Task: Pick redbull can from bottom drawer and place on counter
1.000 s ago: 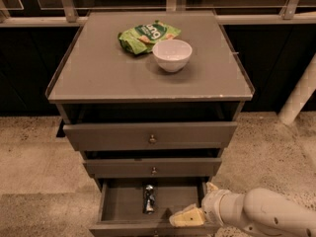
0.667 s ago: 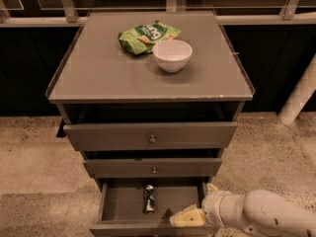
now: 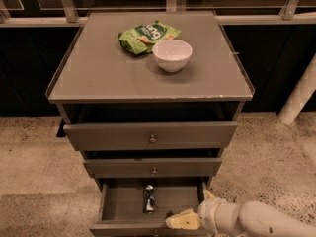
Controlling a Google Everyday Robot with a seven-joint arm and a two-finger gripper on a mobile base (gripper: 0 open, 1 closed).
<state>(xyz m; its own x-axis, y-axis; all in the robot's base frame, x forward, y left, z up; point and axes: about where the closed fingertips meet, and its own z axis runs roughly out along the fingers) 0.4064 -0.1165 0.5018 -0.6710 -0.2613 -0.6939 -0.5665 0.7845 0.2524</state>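
The redbull can (image 3: 149, 198) lies on its side inside the open bottom drawer (image 3: 121, 206), left of its middle. My gripper (image 3: 183, 220) is low at the drawer's front right, above the drawer rim and to the right of the can, not touching it. The white arm (image 3: 256, 220) comes in from the lower right. The counter (image 3: 98, 73) is the flat grey top of the cabinet, above all three drawers.
A white bowl (image 3: 172, 55) and a green snack bag (image 3: 147, 35) sit at the back of the counter. The top drawer (image 3: 152, 135) and middle drawer (image 3: 153, 167) stick out slightly. A white post (image 3: 299, 95) stands at the right on speckled floor.
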